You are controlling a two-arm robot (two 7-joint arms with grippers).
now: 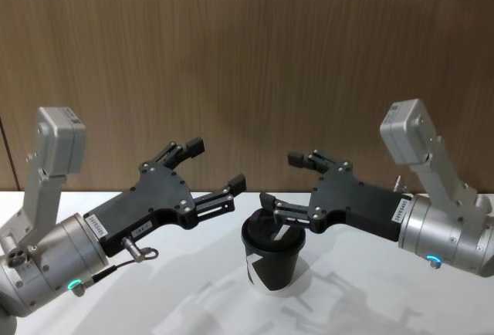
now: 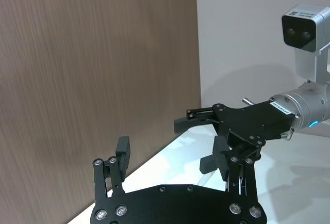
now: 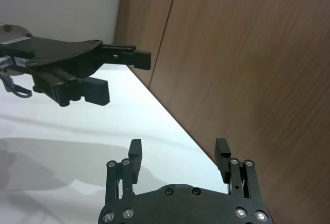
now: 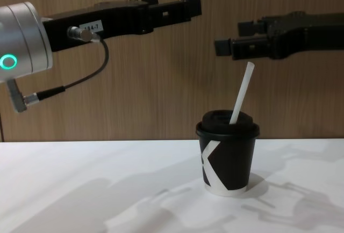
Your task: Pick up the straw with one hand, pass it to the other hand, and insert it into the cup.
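Note:
The black cup [image 4: 228, 158] with its domed lid stands on the white table, and the white straw [image 4: 241, 94] sticks up out of the lid, leaning to the right. Above and left of the cup my left gripper [image 4: 180, 5] is open and holds nothing. My right gripper [image 4: 234, 37] is open just above the straw's top end, apart from it. In the head view the left gripper [image 1: 216, 167] and the right gripper [image 1: 282, 179] face each other over the cup [image 1: 272, 262]. The right gripper's lower finger covers part of the lid there.
A wood-panelled wall [image 1: 247, 57] runs close behind the white table [image 4: 80, 190]. In the left wrist view my own left gripper [image 2: 171, 154] points at the right gripper [image 2: 195, 145]. In the right wrist view my right gripper [image 3: 179, 152] faces the left gripper [image 3: 121, 74].

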